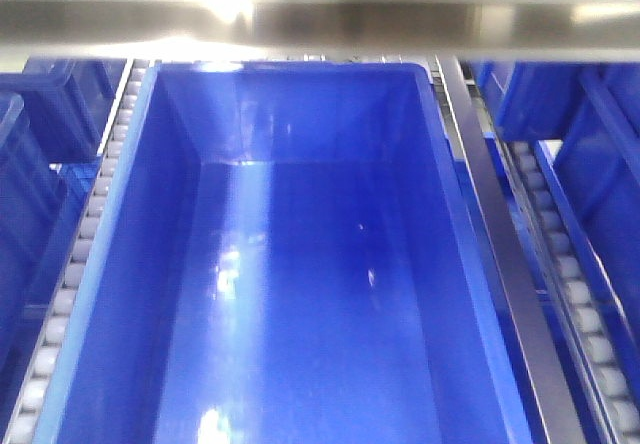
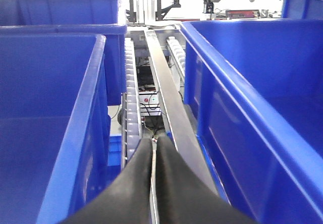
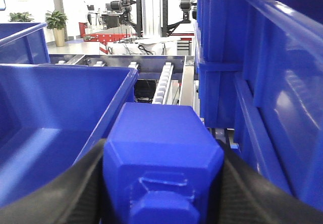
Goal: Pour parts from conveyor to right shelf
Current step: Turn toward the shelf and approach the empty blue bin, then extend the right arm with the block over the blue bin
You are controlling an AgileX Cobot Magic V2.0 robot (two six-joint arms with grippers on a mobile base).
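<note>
- Front view: big blue bin (image 1: 150,264) fills the centre, only its bare glossy floor showing.
- Left claw (image 2: 154,142), at 6 o'clock, is pressed shut between two side bins (image 2: 91,113).
- Right claw (image 3: 164,156) grips the blue block (image 3: 156,128) at 6 o'clock.

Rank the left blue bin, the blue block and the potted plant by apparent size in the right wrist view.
1. left blue bin
2. blue block, inflated by nearness to the camera
3. potted plant, far off
</note>
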